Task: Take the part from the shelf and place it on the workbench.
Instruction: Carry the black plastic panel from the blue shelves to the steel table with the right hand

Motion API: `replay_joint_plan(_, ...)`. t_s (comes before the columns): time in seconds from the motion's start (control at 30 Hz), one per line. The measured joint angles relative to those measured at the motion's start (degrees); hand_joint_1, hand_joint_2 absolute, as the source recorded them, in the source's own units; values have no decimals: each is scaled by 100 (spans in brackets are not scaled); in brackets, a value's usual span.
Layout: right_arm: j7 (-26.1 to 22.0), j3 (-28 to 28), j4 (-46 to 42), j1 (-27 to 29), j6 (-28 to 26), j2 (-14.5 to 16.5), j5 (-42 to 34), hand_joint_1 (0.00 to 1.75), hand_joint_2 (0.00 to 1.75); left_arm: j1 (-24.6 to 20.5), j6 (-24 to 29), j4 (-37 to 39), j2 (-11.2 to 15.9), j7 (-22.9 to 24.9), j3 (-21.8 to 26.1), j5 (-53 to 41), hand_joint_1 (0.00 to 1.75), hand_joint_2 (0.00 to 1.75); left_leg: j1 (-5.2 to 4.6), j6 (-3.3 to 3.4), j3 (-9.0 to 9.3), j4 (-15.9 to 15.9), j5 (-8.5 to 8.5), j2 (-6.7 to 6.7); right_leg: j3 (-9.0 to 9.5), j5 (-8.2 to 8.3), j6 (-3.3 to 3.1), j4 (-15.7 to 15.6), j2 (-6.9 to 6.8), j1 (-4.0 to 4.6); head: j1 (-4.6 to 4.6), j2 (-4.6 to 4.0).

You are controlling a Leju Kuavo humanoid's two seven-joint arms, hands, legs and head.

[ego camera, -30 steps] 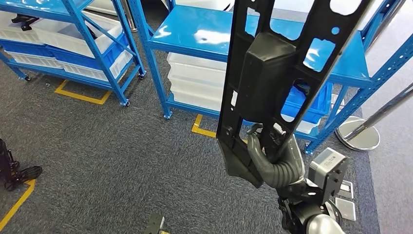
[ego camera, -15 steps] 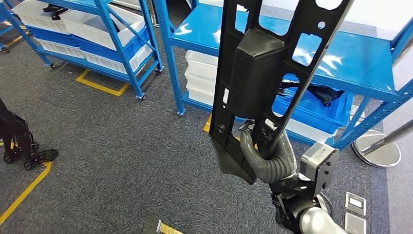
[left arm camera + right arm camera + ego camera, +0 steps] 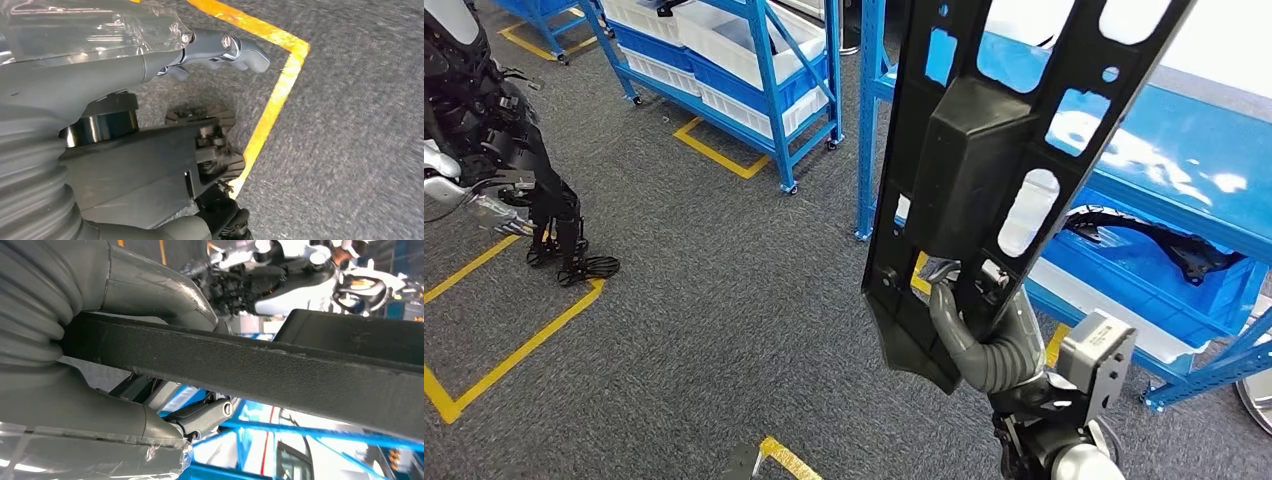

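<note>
One long black plastic part stands nearly upright in the head view, a flat matte panel with several rounded cut-outs and a raised boxy block at its middle. Its lower end is gripped by the right hand, whose dark ribbed cover and grey fingers wrap the panel's edge from the right. In the right wrist view the same part runs across as a thick grained black bar, clamped between the thumb and the fingers under it. The right arm rises from the near edge, wrist bent upward, holding the part in the air above the floor, near the shelves.

The left hand hangs over the floor in the left wrist view, holding nothing, its fingers stretched out and wide open.

Two blue metal shelves show: one right behind the part, with a blue bin holding another black piece, and one far left carrying white and blue bins. Grey carpet is marked with yellow tape lines. Another dark robot stands at far left.
</note>
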Motion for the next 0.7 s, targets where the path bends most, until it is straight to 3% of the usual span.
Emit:
replay_joint_plan(0.03, -2, -1, 2, 11, 0, 1, 0, 175, 175, 0, 2, 0, 0, 0, -2, -2, 0, 175, 11, -32, -28, 8, 5, -48, 2, -14, -13, -12, 7, 7, -7, -1)
replay_joint_plan(0.1, -4, -2, 2, 19, 4, 9, 1, 175, 175, 4, 7, 2, 2, 1, -3, -3, 0, 175, 27, -94, -44, 20, 2, -110, 17, 2, -65, -39, -119, 10, -18, 1)
replay_joint_plan(0.17, -8, -6, 2, 18, 8, 23, 1, 175, 175, 2, 9, 3, 6, 2, -6, -3, 0, 175, 10, -157, -143, 273, -163, 97, 54, 11, -120, -82, -264, -1, -72, 0)
replay_joint_plan(0.23, -10, -10, 2, 27, 8, 31, 0, 175, 175, -1, 9, 3, 8, 4, -9, -2, 0, 175, 25, -212, -446, 928, -510, 416, 78, -5, -158, -94, -418, 14, -154, 0)
replay_joint_plan(0.3, -11, -10, 5, 32, 13, 34, 1, 175, 175, 0, 9, 3, 8, 11, -10, -2, 0, 175, 64, -243, -753, 1536, -727, 533, 88, -25, -172, -93, -579, 31, -202, 0)
replay_joint_plan(0.33, -11, -10, 8, 32, 19, 37, 1, 175, 175, 1, 9, 3, 8, 16, -10, -2, 0, 175, 76, -247, -786, 1593, -693, 554, 96, -36, -171, -93, -657, 34, -223, 0)
replay_joint_plan(0.4, -11, -10, 11, 26, 36, 49, -3, 175, 175, 3, 17, 3, 8, 26, -10, -3, 0, 175, 80, -228, -522, 1070, -358, 622, 134, -63, -156, -93, -797, 36, -276, 0)
replay_joint_plan(0.47, -16, -10, 13, 17, 49, 63, -10, 175, 175, -1, 26, 3, 8, 33, -10, -5, 0, 175, 31, -171, -154, 304, -64, 879, 173, -95, -125, -92, -916, 47, -323, 0)
replay_joint_plan(0.53, -24, -10, 14, 12, 65, 73, -23, 175, 175, 1, 32, 3, 8, 38, -10, -5, 0, 175, -31, -118, -42, -6, -9, 1027, 193, -117, -76, -98, -1021, 62, -331, 0)
replay_joint_plan(0.6, -35, -10, 16, 6, 80, 83, -34, 175, 175, 7, 37, 4, 9, 42, -10, -3, 0, 175, -38, -72, -50, -47, 10, 900, 220, -136, -14, -119, -1133, 69, -322, 0)
replay_joint_plan(0.63, -42, -11, 21, -3, 89, 88, -39, 175, 175, 9, 41, 4, 9, 45, -10, -3, 0, 175, -24, -41, -31, -86, 29, 830, 232, -169, 14, -96, -1101, 60, -312, 0)
replay_joint_plan(0.7, -64, -17, 29, -21, 108, 96, -44, 175, 175, 5, 49, 3, 8, 49, -9, -1, 0, 175, 16, 31, 24, -161, 73, 696, 115, -385, 41, 241, -832, 40, -268, 1)
